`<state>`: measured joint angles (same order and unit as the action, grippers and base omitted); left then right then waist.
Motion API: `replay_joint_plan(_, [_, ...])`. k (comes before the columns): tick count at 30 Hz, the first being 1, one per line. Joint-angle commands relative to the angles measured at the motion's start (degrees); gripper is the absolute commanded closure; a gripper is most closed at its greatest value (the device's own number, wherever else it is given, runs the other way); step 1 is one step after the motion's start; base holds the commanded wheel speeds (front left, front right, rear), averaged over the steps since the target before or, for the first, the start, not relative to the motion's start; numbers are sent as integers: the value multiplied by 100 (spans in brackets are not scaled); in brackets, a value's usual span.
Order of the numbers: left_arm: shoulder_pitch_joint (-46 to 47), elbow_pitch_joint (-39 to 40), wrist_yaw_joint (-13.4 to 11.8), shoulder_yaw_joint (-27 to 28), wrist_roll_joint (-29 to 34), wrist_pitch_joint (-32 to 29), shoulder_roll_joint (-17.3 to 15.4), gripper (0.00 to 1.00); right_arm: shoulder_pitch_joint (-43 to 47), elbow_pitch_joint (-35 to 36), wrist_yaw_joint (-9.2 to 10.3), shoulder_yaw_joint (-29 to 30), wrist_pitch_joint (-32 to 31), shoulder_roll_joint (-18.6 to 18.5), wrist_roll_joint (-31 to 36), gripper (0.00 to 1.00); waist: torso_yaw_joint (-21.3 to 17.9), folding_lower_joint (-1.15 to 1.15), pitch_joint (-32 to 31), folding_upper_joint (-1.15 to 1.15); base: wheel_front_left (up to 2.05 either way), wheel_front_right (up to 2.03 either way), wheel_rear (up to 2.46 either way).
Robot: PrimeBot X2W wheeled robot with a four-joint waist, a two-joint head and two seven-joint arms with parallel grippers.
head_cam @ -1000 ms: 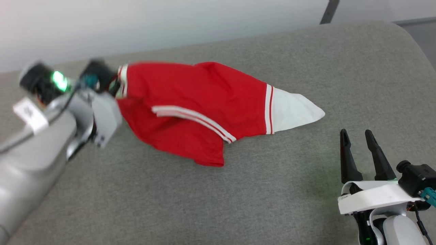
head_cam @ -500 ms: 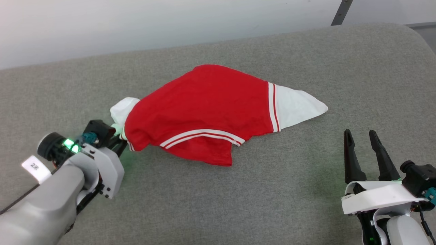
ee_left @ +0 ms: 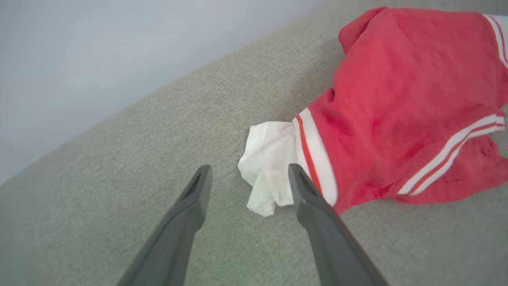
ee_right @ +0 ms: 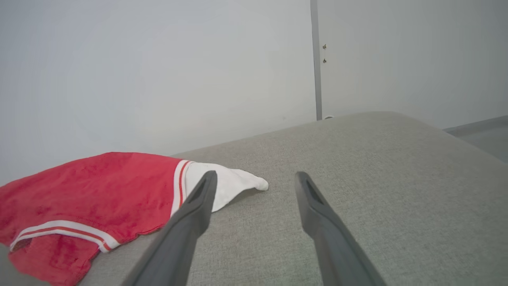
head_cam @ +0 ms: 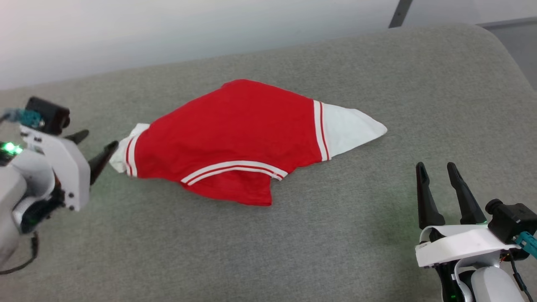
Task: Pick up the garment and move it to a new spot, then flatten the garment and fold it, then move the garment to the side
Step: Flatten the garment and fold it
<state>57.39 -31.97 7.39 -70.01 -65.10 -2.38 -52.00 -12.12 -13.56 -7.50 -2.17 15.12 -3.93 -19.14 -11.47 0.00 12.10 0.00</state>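
The garment (head_cam: 235,134) lies rumpled on the cushion (head_cam: 335,235). The left pincer (head_cam: 100,139): jaws wide, empty, white cuff just off its tips. The right pincer (head_cam: 435,165): wide, empty, other white end well ahead, to its left. Likely step: flattening. Next move wants a grip on each end, then a taut pull.

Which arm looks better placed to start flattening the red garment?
Probably the left. The left gripper, open, points at the bunched white end of the garment, nearly touching it. The right gripper, also open, stands apart from the pointed white end, bare grey cushion between.
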Motion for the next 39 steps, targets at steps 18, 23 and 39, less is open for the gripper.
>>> replay_joint_plan(18, [325,-1449,14,178,-1700,-1890,506,0,-115,48,2,-217,1,73,-99,0,-848,0,526,0,0,0,0])
replay_joint_plan(23, [230,-1544,13,132,-1912,-2192,544,35,-169,77,2,-146,1,83,-51,0,-821,0,585,0,0,0,0])
replay_joint_plan(39, [910,-2724,-98,214,-957,50,475,100,-296,25,2,-235,1,99,-52,0,-511,0,523,0,0,0,0])
